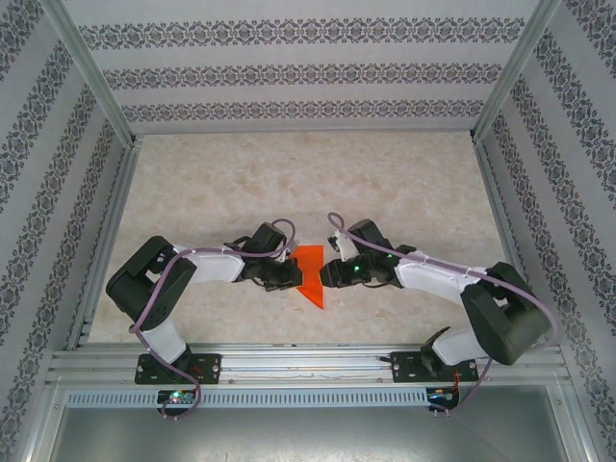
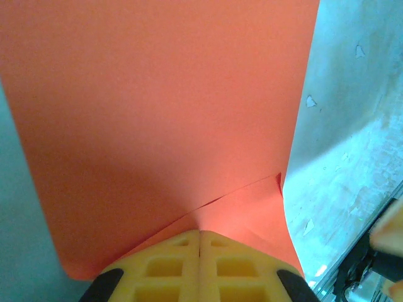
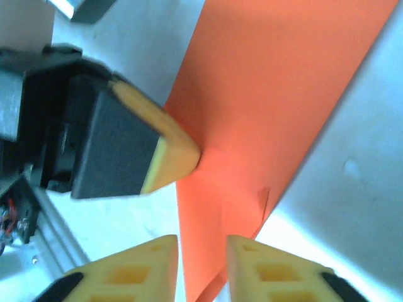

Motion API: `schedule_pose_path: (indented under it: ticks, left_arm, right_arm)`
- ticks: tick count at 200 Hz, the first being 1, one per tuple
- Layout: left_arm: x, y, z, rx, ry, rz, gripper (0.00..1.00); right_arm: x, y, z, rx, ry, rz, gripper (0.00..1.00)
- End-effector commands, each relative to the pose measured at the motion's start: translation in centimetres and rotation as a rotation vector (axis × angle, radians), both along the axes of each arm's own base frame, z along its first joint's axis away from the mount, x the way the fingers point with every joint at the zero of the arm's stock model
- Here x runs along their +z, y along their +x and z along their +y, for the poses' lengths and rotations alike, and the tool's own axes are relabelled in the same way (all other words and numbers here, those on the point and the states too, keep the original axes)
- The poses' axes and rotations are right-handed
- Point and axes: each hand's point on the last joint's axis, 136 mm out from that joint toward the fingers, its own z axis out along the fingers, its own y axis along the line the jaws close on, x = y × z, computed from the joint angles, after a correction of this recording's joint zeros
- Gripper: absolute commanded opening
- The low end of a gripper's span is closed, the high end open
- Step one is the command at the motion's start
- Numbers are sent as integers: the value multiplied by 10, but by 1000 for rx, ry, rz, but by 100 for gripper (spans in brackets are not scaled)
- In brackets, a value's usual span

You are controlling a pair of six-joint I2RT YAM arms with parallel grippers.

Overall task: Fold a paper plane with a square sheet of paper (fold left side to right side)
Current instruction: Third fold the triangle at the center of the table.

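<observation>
Currently the square sheet of paper sits between the two arms, toward the near side of the counter, creased into a narrower, pointed shape. It does not lie fully flat. The left tool is pressed together on the paper's left edge, and a crease line runs from the pinch toward the sheet's border. The right tool stands slightly spread, its fingers hovering near the paper's right edge without clamping it. To bring the left side over to the right cleanly, anchor the right edge first, carry the left edge across in a low arc, and match edge to edge before pressing. Avoid tugging: the thin sheet looks liable to buckle at the pinch.
</observation>
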Motion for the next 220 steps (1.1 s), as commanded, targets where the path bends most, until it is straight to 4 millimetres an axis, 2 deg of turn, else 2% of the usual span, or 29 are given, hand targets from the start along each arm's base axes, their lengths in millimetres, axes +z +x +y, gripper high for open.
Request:
schedule_pose_path:
  ticks: [1,29,115,220]
  left_arm:
    - [-24,-14,14,6,88,51,5]
    - [-24,-13,14,5,86,48,5]
    - [-22,-10,12,5,82,44,5]
    - [-25,-11,12,4,87,53,5]
  right_arm:
    - [3,-28,8,18,92,126,15]
    - [-1,-42,17,44,97,158,8]
    - [-16,-41,26,48,67,186,8]
    - [-37,-53,25,52,29,241,8]
